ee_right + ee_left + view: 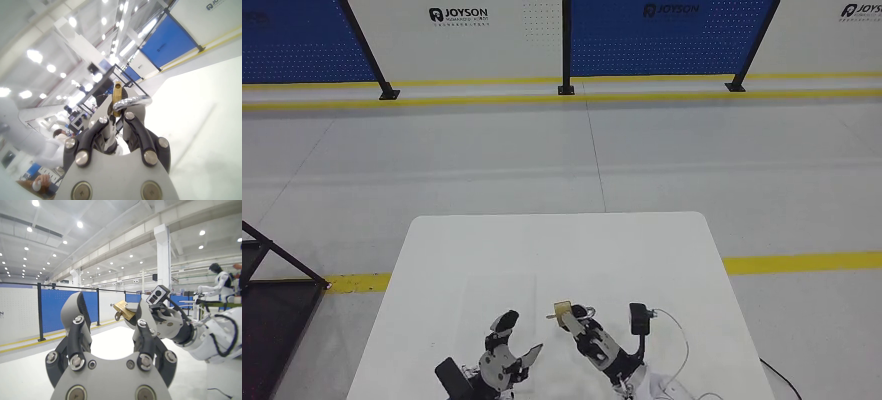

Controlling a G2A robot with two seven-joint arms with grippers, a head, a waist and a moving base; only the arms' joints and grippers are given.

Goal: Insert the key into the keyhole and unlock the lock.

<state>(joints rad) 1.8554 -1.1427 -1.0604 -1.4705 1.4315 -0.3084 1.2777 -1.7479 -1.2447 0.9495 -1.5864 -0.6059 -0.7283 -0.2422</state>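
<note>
1. The left tool (108, 298) is held wide open, with nothing between its fingers (75, 311). It is raised above the table (552, 250).
2. The key (118, 315) is found just ahead of the left tool's open gap, apart from both fingers. It is seated in the keyhole, with only its small round head left projecting toward that tool.
3. The lock (124, 311), a brass padlock, is held clear of the table just beyond the left tool's right-hand finger, which partly hides it.
4. The right tool (118, 102) is closed on the lock, whose flat brass faces are pinched between the pads. The shackle (133, 101) is seen swung out sideways over the tool, and one hole in the top of the body is left bare. From this the lock is judged to be already released, or very nearly so.
5. The lock is judged dense and rigid for its size, with smooth metal faces that may twist in the pads when the key is turned. It is therefore best held across the broad faces, as it is now.
6. The key is judged thin, stiff and light. It is best taken by the flat of its head with the fingertips squarely on both sides, so that torque is passed without slipping or bending the blade.
</note>
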